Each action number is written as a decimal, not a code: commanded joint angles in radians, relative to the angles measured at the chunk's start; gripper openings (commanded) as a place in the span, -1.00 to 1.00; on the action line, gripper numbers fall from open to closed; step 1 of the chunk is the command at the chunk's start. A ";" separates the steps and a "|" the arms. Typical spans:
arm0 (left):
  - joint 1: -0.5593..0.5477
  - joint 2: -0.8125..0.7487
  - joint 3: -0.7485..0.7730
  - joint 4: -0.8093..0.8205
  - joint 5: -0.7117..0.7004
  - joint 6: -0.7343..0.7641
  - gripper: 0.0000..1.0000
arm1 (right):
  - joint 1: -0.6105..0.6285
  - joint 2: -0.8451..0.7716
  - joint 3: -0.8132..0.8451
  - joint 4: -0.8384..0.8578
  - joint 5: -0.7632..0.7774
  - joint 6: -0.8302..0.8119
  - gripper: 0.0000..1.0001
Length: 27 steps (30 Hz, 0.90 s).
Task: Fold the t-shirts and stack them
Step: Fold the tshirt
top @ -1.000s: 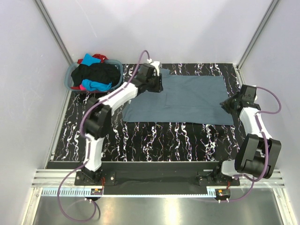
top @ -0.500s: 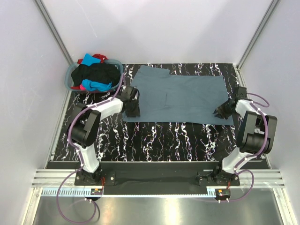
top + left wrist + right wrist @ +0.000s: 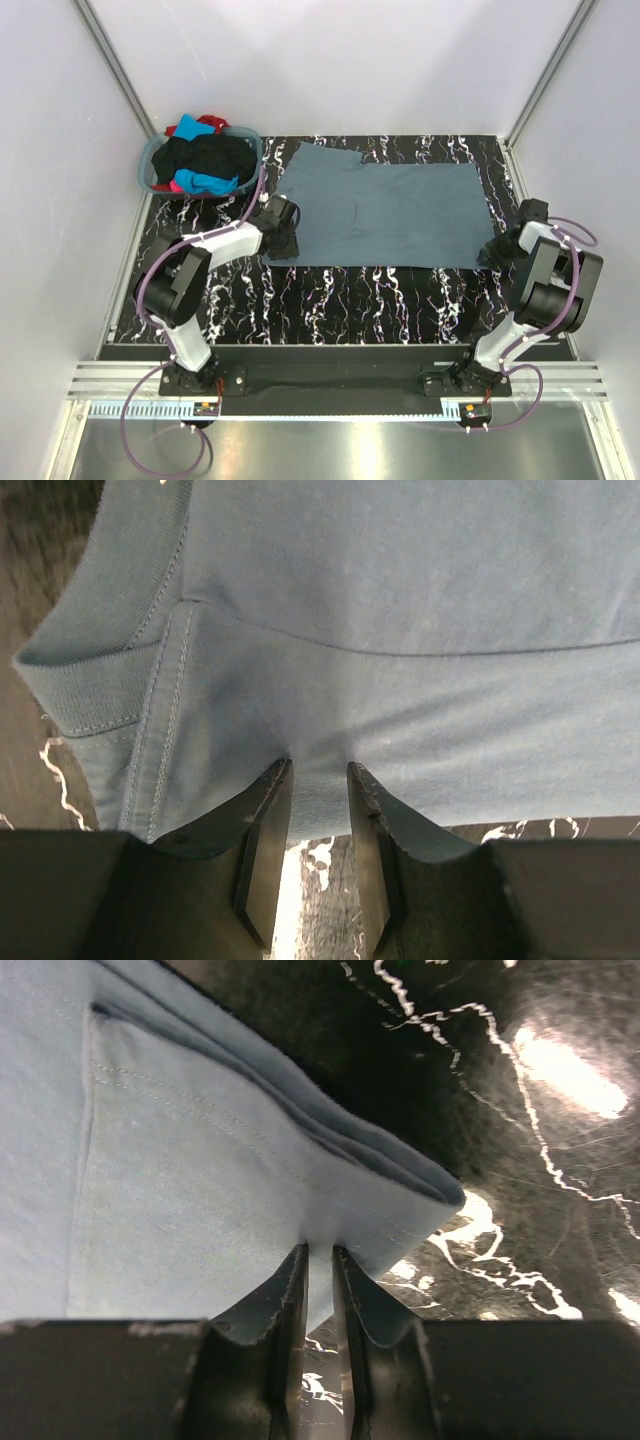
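— What's nearest?
— The left gripper (image 3: 318, 772) is at the near-left corner of the slate-blue t-shirt (image 3: 400, 215). Its jaws are narrow and still part open over the hem, which lies loose between the tips beside the ribbed collar.
— And on the other side?
— The right gripper (image 3: 320, 1250) is at the near-right corner. Its jaws are almost together and still closing at the folded edge of the same shirt.
— How does the shirt lie?
— It's spread flat across the middle of the black marbled table (image 3: 340, 295).
— And farther back?
— At the far left, the round basket (image 3: 150, 165) holds the other t-shirts (image 3: 205, 155), black, turquoise and red, heaped together.
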 commanded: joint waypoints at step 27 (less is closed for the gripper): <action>-0.065 -0.174 0.079 -0.116 -0.019 0.032 -1.00 | 0.079 -0.214 0.008 -0.040 -0.184 0.059 -1.00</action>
